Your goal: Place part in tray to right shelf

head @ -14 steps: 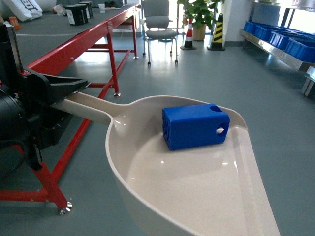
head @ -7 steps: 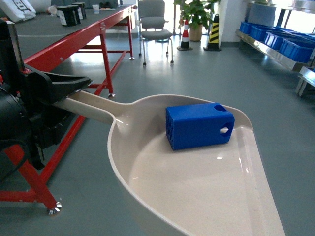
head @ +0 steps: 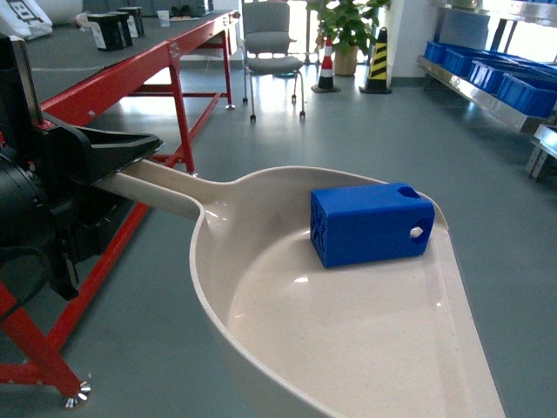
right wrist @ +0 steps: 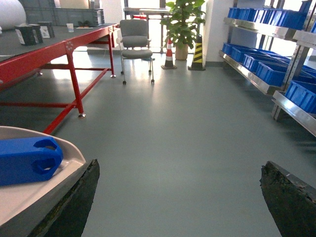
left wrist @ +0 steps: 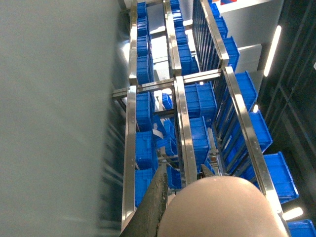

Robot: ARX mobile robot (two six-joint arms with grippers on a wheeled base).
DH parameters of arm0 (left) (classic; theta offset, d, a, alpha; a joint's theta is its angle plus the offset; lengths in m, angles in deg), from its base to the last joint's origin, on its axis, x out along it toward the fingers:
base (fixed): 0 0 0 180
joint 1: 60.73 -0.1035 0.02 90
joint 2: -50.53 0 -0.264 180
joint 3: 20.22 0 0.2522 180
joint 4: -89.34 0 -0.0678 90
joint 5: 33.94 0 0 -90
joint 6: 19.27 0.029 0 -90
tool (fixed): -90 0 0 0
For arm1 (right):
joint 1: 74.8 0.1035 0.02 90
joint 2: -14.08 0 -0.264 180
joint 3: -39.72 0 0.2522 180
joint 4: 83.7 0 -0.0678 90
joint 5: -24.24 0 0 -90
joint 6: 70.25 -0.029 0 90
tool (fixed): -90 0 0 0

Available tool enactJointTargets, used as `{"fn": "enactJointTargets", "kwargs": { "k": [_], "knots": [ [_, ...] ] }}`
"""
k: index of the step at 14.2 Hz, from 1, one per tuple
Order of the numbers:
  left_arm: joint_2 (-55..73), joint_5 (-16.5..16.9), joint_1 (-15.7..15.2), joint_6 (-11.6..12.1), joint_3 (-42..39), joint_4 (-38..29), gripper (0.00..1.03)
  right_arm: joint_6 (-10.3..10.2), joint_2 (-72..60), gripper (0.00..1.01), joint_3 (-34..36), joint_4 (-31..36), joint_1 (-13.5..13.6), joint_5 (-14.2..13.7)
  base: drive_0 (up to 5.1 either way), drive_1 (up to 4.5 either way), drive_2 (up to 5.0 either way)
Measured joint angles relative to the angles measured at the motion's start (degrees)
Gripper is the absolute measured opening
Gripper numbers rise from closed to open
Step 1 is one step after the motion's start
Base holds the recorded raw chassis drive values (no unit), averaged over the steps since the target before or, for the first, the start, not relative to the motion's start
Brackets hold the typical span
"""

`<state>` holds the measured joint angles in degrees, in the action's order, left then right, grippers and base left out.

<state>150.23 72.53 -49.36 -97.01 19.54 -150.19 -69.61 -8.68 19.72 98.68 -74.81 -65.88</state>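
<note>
The blue part [head: 370, 224] lies on its side in the cream tray [head: 348, 348], close to the far right rim. My left gripper [head: 130, 157] is shut on the tray's long handle and holds the tray above the floor. In the left wrist view the left gripper [left wrist: 182, 190] clamps the beige handle [left wrist: 222, 207]. My right gripper [right wrist: 180, 197] is open with only floor between its fingers, just right of the tray [right wrist: 29, 192] and the part [right wrist: 27, 159]. The right shelf [head: 487, 97] stands far off at the right, a steel rack carrying blue crates.
A red-framed table [head: 130, 74] runs along the left. A grey chair [head: 271, 43], a traffic cone [head: 329, 63], a potted plant [head: 348, 26] and a yellow-black post [head: 380, 57] stand at the back. Grey floor [right wrist: 187, 123] stretches ahead. Blue crates [right wrist: 269, 69] fill the rack.
The blue part has slid a little to the right in the tray. The red table and the chair have shifted left in view as the robot moved. The left gripper's hold is unchanged.
</note>
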Motion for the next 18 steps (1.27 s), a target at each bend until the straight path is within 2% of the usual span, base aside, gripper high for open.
{"fn": "enactJointTargets", "kwargs": {
  "k": [18],
  "knots": [
    [0.0, -0.11, 0.04, 0.0, 0.04, -0.17, 0.14, 0.0, 0.02, 0.98, 0.0, 0.11, 0.0, 0.02, 0.0, 4.32, -4.3]
  ]
}}
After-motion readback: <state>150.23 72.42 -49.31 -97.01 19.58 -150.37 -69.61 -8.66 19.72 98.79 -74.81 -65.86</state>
